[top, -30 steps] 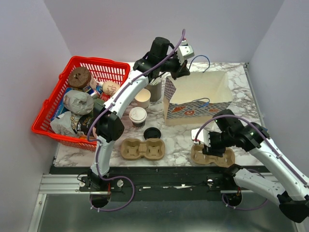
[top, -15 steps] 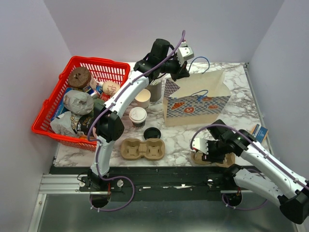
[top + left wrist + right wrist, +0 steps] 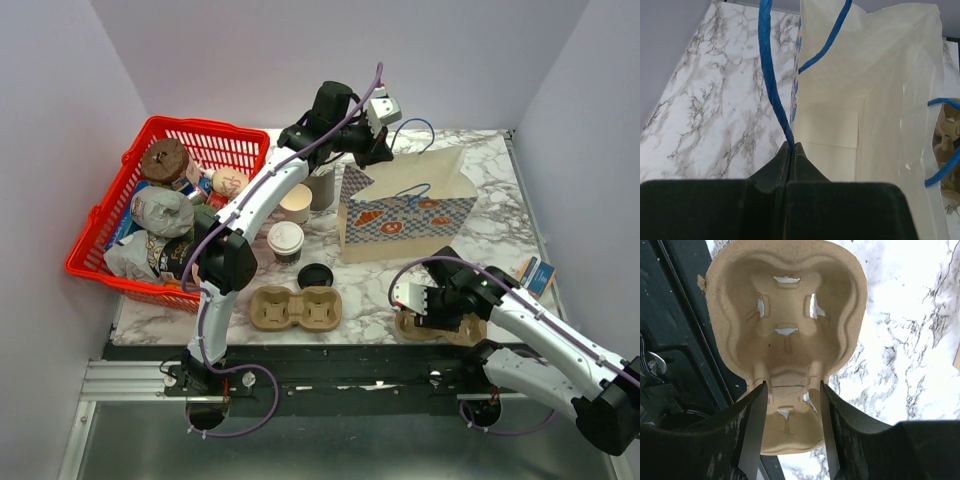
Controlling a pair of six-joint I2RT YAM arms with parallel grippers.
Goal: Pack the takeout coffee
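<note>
The takeout coffee (image 3: 285,241), a dark cup with a white lid, stands on the marble left of the patterned paper bag (image 3: 405,216). My left gripper (image 3: 373,135) is shut on the bag's blue cord handle (image 3: 774,97) and holds it up; the bag's pale inside (image 3: 875,90) gapes below. My right gripper (image 3: 424,304) hangs low over a cardboard cup carrier (image 3: 445,327) at the near edge. Its open fingers (image 3: 756,425) straddle the narrow waist of that carrier (image 3: 785,305), close to its sides.
A second cup carrier (image 3: 296,308) lies at the front, with a round black lid (image 3: 315,275) behind it. A cream cup (image 3: 295,203) and a grey cup (image 3: 320,188) stand near the coffee. At the left, a red basket (image 3: 100,232) holds several packets. A small box (image 3: 538,275) lies right.
The bag has been drawn up from gaping wide to standing narrower. My right arm has dropped toward the near edge onto the carrier, its jaws narrowing a little.
</note>
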